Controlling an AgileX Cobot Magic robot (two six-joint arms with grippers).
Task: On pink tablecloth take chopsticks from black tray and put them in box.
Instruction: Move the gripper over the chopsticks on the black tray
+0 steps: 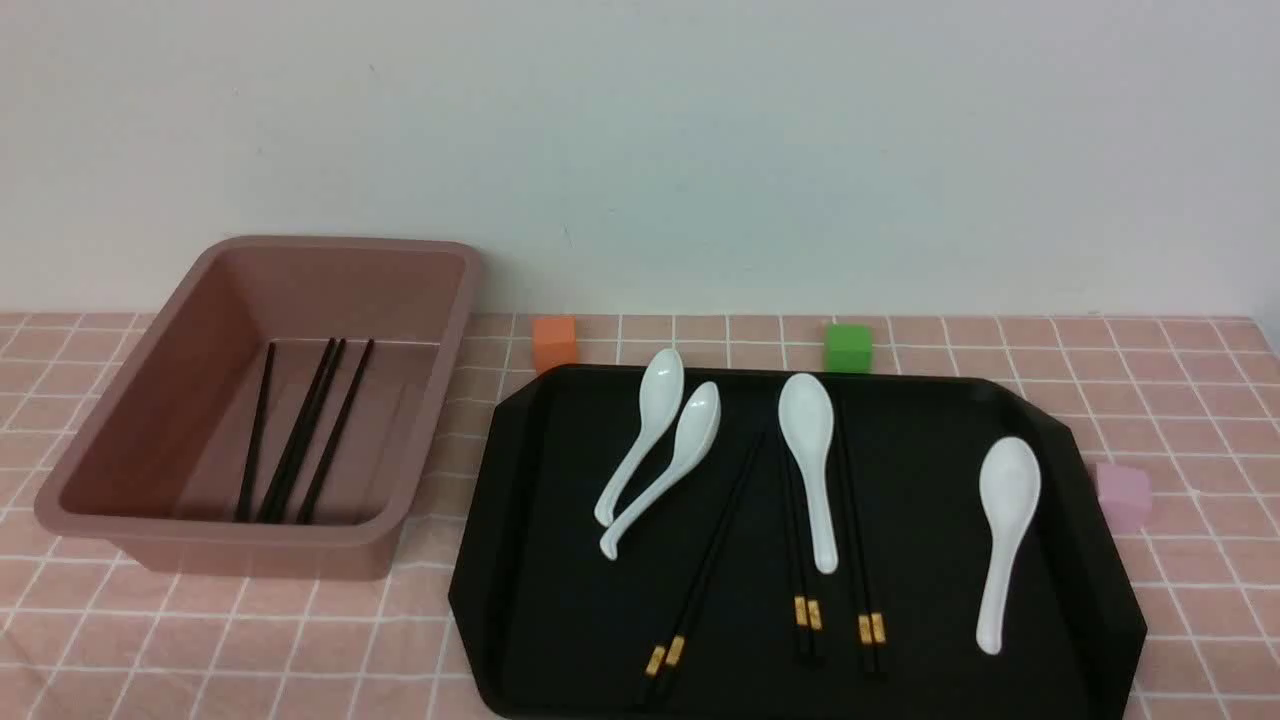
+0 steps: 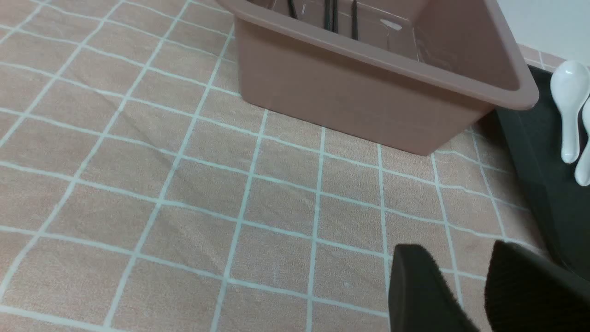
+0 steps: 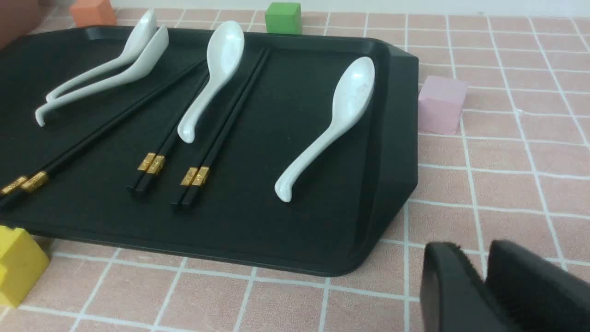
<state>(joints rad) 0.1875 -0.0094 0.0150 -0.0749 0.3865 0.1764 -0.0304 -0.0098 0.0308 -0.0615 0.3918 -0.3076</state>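
Three pairs of black chopsticks (image 1: 805, 560) with gold bands lie on the black tray (image 1: 560, 500), also in the right wrist view (image 3: 221, 124). Several more chopsticks (image 1: 300, 440) lie inside the dusty-pink box (image 1: 250, 545) at the left on the pink tablecloth (image 1: 1180, 400). No gripper shows in the front view. My left gripper (image 2: 456, 249) is open and empty over the cloth, in front of the box (image 2: 345, 97). My right gripper (image 3: 468, 249) is partly open and empty over the cloth, by the tray's (image 3: 322, 221) near right corner.
Several white spoons (image 1: 808, 450) lie on the tray among the chopsticks. An orange cube (image 1: 555, 342) and a green cube (image 1: 848, 346) stand behind the tray, a pink cube (image 1: 1124, 495) at its right. A yellow block (image 3: 18, 265) sits by the tray's near edge.
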